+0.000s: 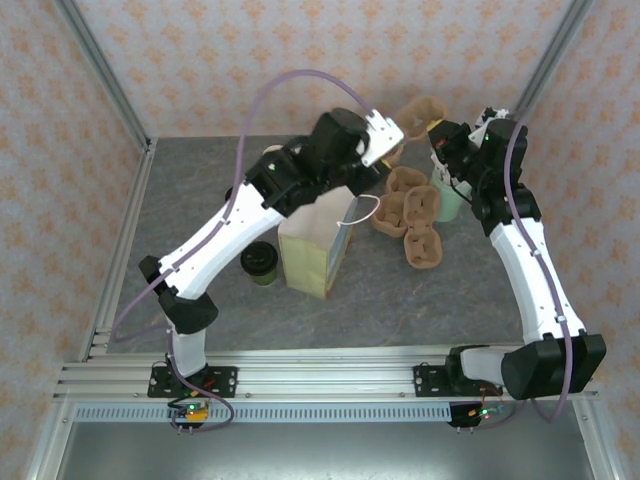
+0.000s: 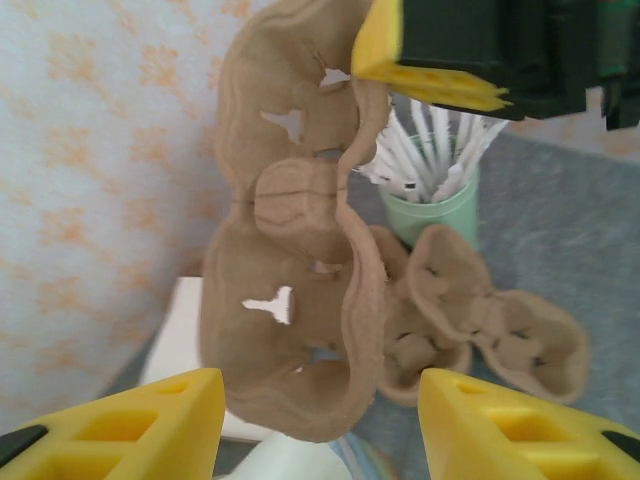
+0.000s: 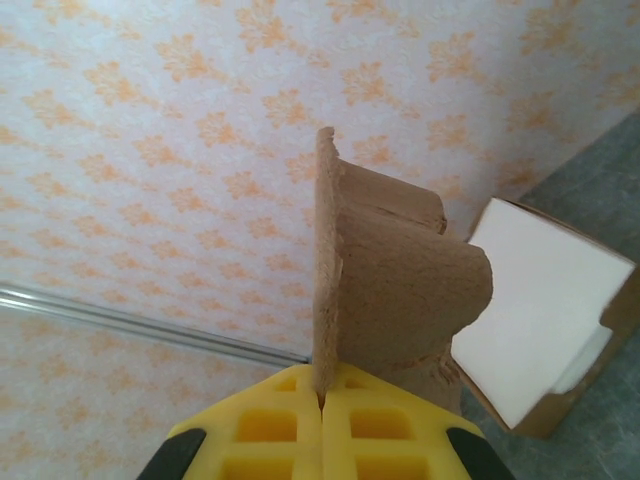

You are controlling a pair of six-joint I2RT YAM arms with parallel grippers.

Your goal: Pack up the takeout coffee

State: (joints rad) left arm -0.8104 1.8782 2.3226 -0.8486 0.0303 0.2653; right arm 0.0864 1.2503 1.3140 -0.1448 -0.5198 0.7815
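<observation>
The takeout coffee (image 1: 262, 262), a small cup with a black lid, stands on the table left of the cream paper bag (image 1: 315, 250), away from both grippers. At the back, my right gripper (image 1: 440, 135) (image 3: 322, 395) is shut on the rim of a brown pulp cup carrier (image 1: 420, 112) (image 3: 390, 280) and holds it in the air. My left gripper (image 1: 397, 142) (image 2: 320, 400) is open, with its yellow fingers (image 2: 500, 425) wide on either side of the carrier's (image 2: 290, 250) lower end and not touching it.
More pulp carriers (image 1: 410, 215) (image 2: 480, 320) lie on the table right of the bag. A green cup of white stirrers (image 1: 447, 200) (image 2: 430, 200) stands beside them. A white box (image 3: 540, 310) (image 2: 175, 340) sits by the patterned back wall.
</observation>
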